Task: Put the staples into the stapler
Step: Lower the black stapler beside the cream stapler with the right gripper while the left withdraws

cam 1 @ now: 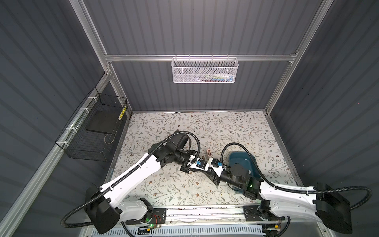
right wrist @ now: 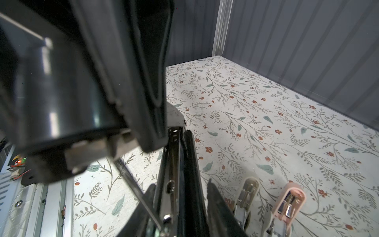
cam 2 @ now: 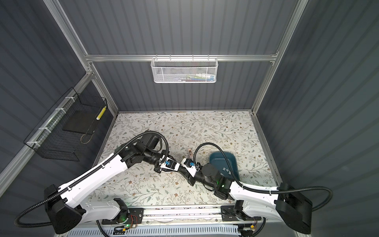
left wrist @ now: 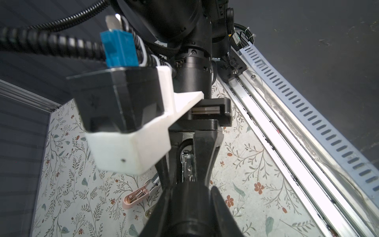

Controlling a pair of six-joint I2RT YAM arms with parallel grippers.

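Observation:
A black stapler (left wrist: 188,197) hangs above the floral mat between my two grippers, which face each other at the middle of the table. It stands open, so its metal magazine (left wrist: 186,164) shows in the left wrist view, and a thin spring (right wrist: 133,184) stretches beside the magazine rail (right wrist: 171,184). My left gripper (left wrist: 189,189) is shut on the stapler's black body. The right gripper (right wrist: 180,184) is shut on the rail and the black base (right wrist: 189,164). Several staples (cam 2: 224,170), small grey strips, lie in the blue tray (cam 2: 221,158) under the right arm.
A pink stapler (right wrist: 289,203) and a cream one (right wrist: 247,192) lie open on the mat (cam 1: 184,127) just beyond the grippers. A white mesh basket (cam 1: 205,69) hangs on the back wall and a black wire basket (cam 1: 92,131) on the left wall.

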